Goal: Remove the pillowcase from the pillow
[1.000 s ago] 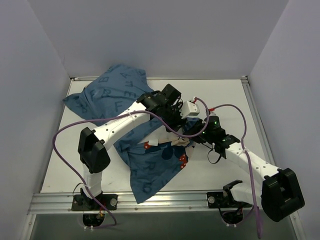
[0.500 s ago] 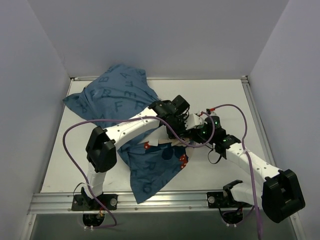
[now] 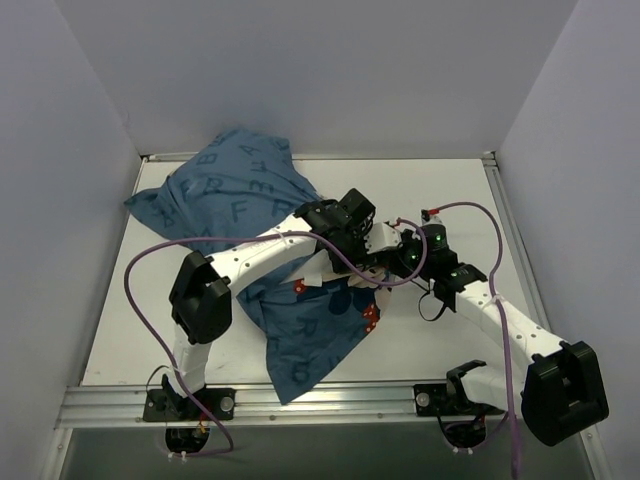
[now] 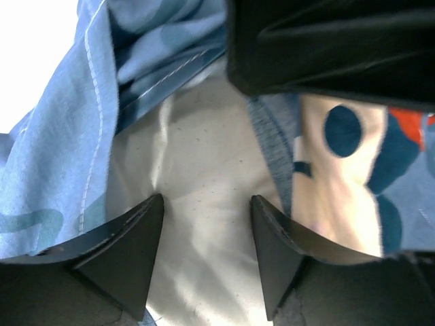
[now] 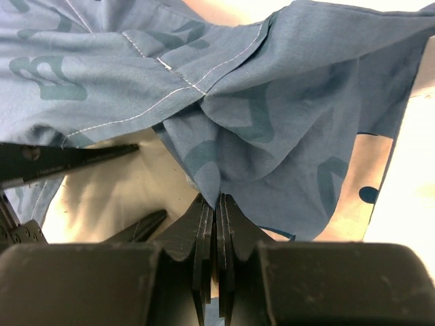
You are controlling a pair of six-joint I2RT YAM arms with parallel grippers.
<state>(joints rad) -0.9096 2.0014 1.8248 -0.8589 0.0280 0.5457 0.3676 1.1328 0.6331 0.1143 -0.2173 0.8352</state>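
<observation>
Pillowcase (image 5: 292, 102) creased, stitched hems, pillow (image 4: 204, 190) smooth, pale

Pillow (image 4: 204, 170) within pillowcase (image 3: 230, 195); pillowcase across table (image 3: 440, 330), rear left to front centre.

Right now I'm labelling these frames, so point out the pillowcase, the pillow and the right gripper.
pillowcase (image 3: 230, 195): top external view, bunched printed fabric at far left.
pillow (image 4: 204, 204): left wrist view, bare cream fabric at mid-frame.
right gripper (image 5: 216, 201): right wrist view, shut fingertips pinching the pillowcase.
</observation>
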